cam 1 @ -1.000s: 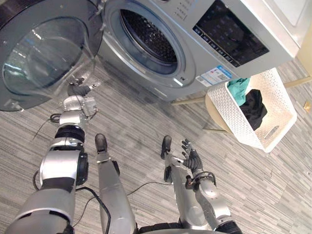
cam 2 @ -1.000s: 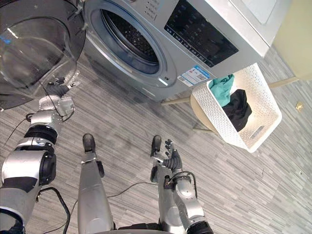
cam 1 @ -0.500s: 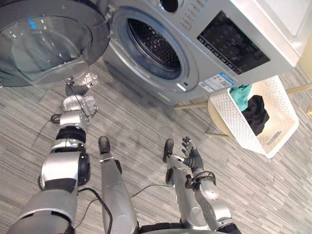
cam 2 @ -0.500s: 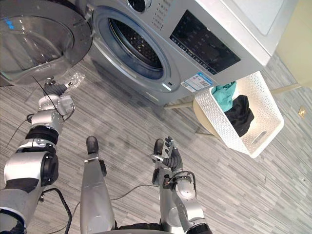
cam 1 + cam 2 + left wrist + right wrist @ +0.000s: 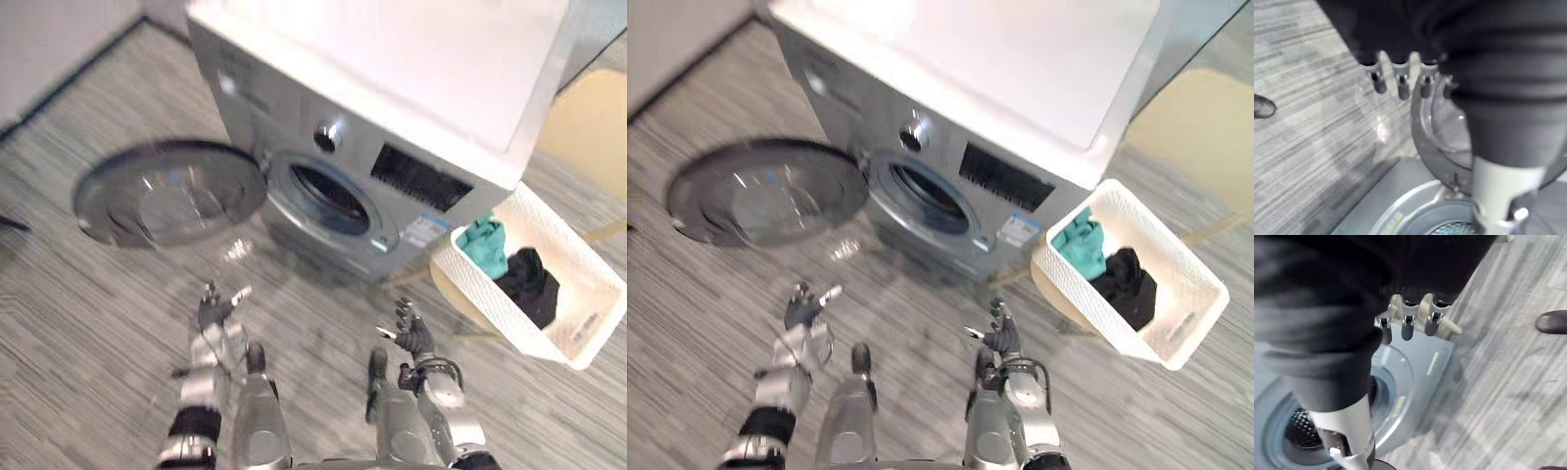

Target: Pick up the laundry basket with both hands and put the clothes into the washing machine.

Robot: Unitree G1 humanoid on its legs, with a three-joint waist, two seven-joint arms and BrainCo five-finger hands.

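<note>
Farthest left we find the washing machine's round door (image 5: 171,193), swung wide open over the striped floor (image 5: 78,323). Below it the left hand (image 5: 213,311) is raised with its fingers loosely spread, holding nothing. Next comes the washing machine (image 5: 392,117) itself, its drum opening (image 5: 328,199) uncovered. In front of it we see the right hand (image 5: 413,338), fingers straight and apart, likewise empty. At the far right the white laundry basket (image 5: 468,282) sits on a pale chair (image 5: 451,308) just beside the machine (well apart from both hands), with a teal garment (image 5: 483,245) and a black one (image 5: 529,286) inside.
</note>
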